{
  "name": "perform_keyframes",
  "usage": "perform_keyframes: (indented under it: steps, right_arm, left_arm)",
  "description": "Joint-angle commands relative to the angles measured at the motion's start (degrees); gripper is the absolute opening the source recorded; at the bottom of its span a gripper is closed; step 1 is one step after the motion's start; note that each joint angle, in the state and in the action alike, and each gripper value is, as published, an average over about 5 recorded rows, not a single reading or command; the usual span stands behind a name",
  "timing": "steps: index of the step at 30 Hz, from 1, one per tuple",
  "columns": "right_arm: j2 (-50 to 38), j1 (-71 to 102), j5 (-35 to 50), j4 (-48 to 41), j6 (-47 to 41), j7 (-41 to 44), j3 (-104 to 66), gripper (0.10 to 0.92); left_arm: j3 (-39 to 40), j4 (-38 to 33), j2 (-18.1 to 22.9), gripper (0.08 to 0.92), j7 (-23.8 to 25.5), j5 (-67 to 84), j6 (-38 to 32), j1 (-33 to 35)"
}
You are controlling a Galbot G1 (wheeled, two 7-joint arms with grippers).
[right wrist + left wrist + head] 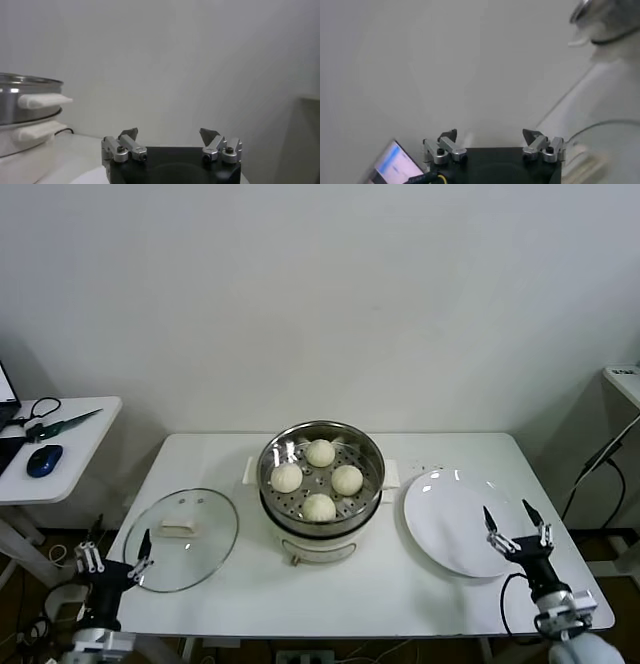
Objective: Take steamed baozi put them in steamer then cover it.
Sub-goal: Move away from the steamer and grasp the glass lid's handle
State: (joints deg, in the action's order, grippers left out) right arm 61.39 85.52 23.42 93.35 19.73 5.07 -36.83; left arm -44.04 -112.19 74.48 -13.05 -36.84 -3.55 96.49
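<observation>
Both hands, left hand point(115, 552) and right hand point(514, 526), gape empty; four steamed baozi point(319, 478) fill the steamer point(321, 484), glass lid point(183, 538) still off.

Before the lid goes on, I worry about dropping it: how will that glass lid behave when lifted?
The glass lid looks rigid and breakable, likely heavy for its size. Its smooth dome seems slippery, so the white knob is probably the safest hold. Lying flat on the table, it shouldn't roll.
</observation>
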Motion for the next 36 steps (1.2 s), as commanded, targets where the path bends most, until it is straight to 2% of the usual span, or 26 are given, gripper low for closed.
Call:
perform_keyframes:
  steps: [1, 6, 18, 36]
  right_arm:
    - [9.5, 7.1, -5.7, 1.9, 4.3, -2.7, -3.2, 0.823]
    - [10.5, 7.4, -6.1, 3.2, 3.8, -2.9, -2.7, 0.823]
    - [12.4, 8.3, -7.3, 5.5, 3.1, -3.0, -2.7, 0.823]
    - [13.7, 11.8, -6.8, 8.8, 3.7, -2.9, -5.5, 0.823]
  left_arm:
    - [3.0, 13.8, -2.2, 0.823, -11.0, -44.0, 2.0, -4.4]
    - [4.5, 18.4, -0.6, 0.823, -10.4, -47.0, 3.0, -7.8]
    - [8.1, 26.8, -0.4, 0.823, -9.7, -45.9, 2.5, -14.6]
    - [10.0, 32.5, -2.5, 0.823, -9.9, -45.5, 2.6, -21.9]
